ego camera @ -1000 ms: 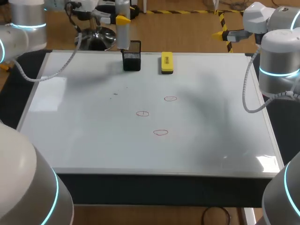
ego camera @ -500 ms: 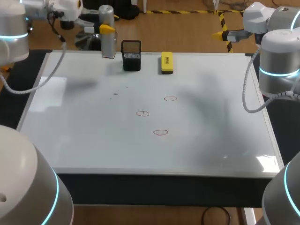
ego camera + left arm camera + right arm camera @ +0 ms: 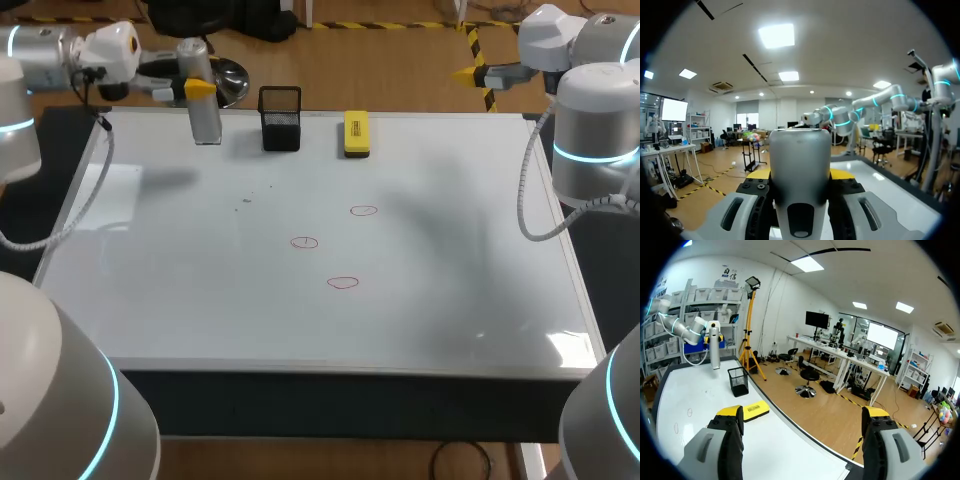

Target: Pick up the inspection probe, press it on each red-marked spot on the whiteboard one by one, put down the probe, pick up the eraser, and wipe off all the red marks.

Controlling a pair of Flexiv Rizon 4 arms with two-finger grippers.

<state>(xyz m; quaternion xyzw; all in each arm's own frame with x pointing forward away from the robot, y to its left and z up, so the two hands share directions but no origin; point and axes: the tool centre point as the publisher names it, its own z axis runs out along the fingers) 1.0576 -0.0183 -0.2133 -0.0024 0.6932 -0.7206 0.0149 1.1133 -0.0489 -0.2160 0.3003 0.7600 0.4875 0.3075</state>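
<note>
probe (image 3: pixel 800 165) clamped upright between left jaws; right jaws apart

One whiteboard (image 3: pixel 450 300) fills the frame. Three red marks (image 3: pixel 363 211) (image 3: pixel 304 242) (image 3: pixel 342 283) lie near its centre. Along the upper edge are one black mesh holder (image 3: pixel 280 125), one yellow eraser (image 3: pixel 356 134) and, at upper left, one inspection probe (image 3: pixel 205 110). Two arms show: left arm (image 3: pixel 50 45) upper left, right arm (image 3: pixel 590 130) upper right.

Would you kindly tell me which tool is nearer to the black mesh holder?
Left. The left tool, shut on the probe, hangs beside the black mesh holder at the far edge of the whiteboard; the right tool is off its far right corner, past the eraser.
</note>
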